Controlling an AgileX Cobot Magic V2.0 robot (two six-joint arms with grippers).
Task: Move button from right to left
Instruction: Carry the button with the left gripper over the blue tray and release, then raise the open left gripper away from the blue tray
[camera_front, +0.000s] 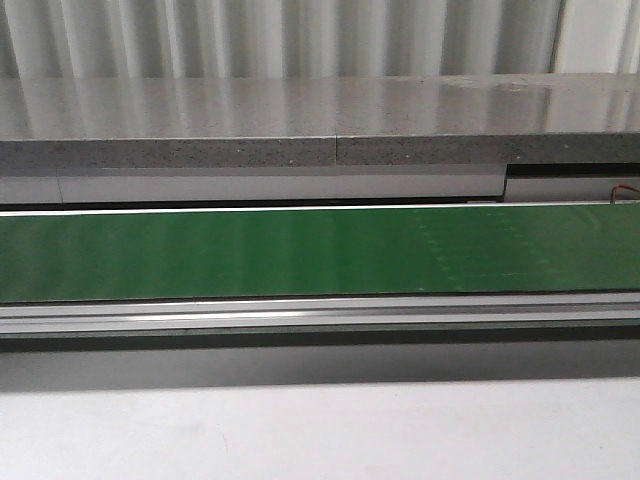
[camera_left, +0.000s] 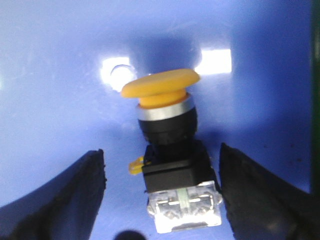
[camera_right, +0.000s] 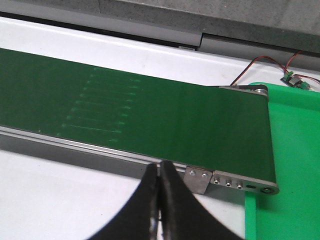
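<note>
Left gripper (camera_left: 162, 195) jaws wide apart, straddling button (camera_left: 170, 150), no clear contact; button rests on blue surface (camera_left: 50, 75). Right gripper (camera_right: 159, 200) fingers pressed together, empty, hovering near green conveyor belt (camera_right: 150, 115) edge.

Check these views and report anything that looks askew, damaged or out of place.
Nothing looks damaged. The button lies on a blue surface between the open fingers of the left end effector. The right end effector is shut and empty over the edge of the green belt. Loose wires show beyond the belt's end.
</note>
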